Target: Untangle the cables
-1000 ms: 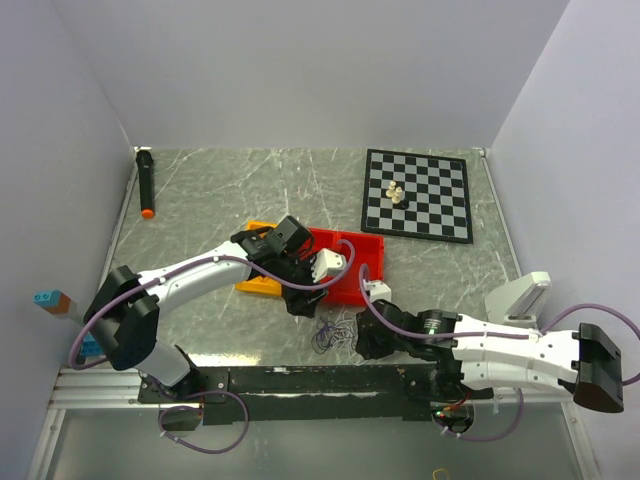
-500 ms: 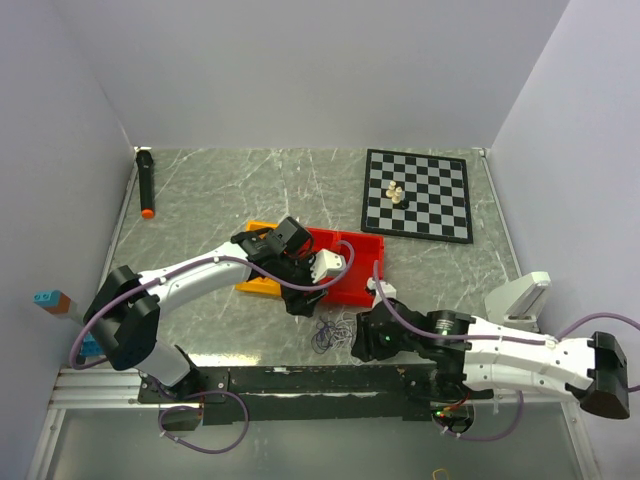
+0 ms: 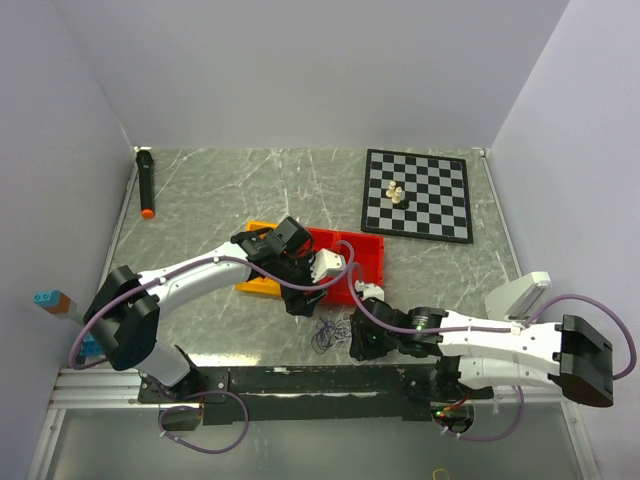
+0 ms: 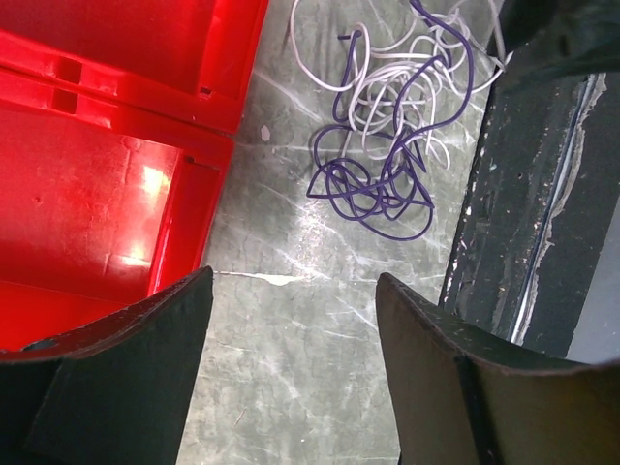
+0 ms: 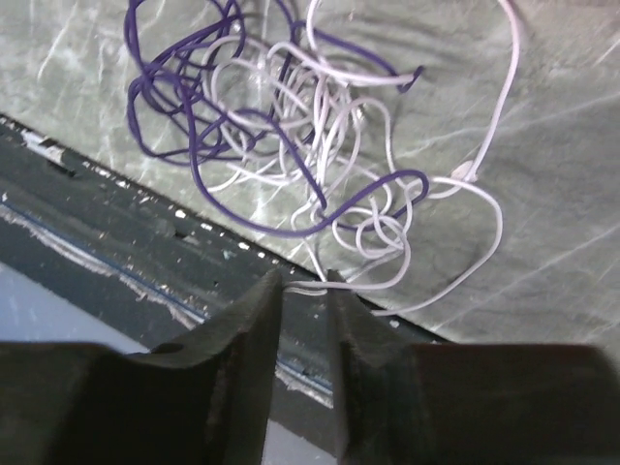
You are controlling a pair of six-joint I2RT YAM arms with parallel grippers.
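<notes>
Beside a red tray (image 4: 87, 194), curly thin cables (image 4: 387, 126) tangle; left tool (image 4: 295, 291) apart, right tool (image 5: 305, 281) nearly together.

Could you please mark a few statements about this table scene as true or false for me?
The left claw is wide open and holds nothing. True.
The tangle of thin purple and white cables lies inside the red plastic tray. False: it lies on the grey marbled tabletop beside the tray.
Small chess pieces stand on the black-and-white chessboard. True.
The black marker with an orange tip lies on the chessboard. False: it lies by the table's far left edge.
</notes>
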